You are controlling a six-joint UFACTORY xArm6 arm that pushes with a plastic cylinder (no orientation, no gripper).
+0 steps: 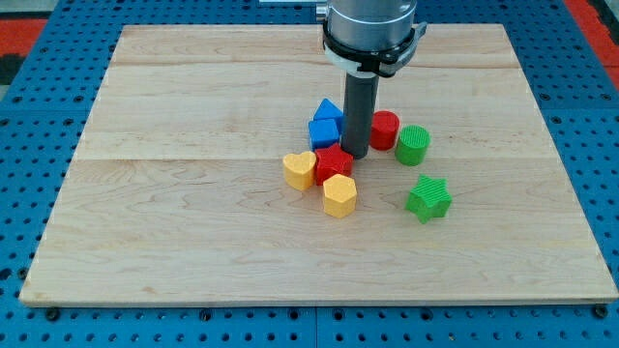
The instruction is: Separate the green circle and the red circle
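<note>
Seven blocks on the board, let's count them off: two red, two blue, two yellow... no, make that two green as well, so eight in all. My tip (355, 155) is planted on the wood right in the thick of the cluster; it's a bare rod, so there is nothing to open or close and it has hold of nothing. Just to the tip's right, touching or very nearly, sits the red circle (385, 130), and right beside that, further to the view's right, the green circle (413, 145), the two of them close together, whether touching I cannot tell. To the tip's left, two blue blocks: a blue cube (324, 132) and behind it a blue triangle-shaped block (328, 108), half hidden. Just below-left of the tip, a red star-like block (333, 161). Left of that, a yellow heart (299, 169); below it, a second yellow hexagonal block (339, 194). Well off to the lower right of the tip, standing apart, a green star (428, 198). The surface is a pale wooden board (174, 193) of joined planks, lying on a blue perforated table (39, 319), with a strip of red (19, 29) at the upper corners.
</note>
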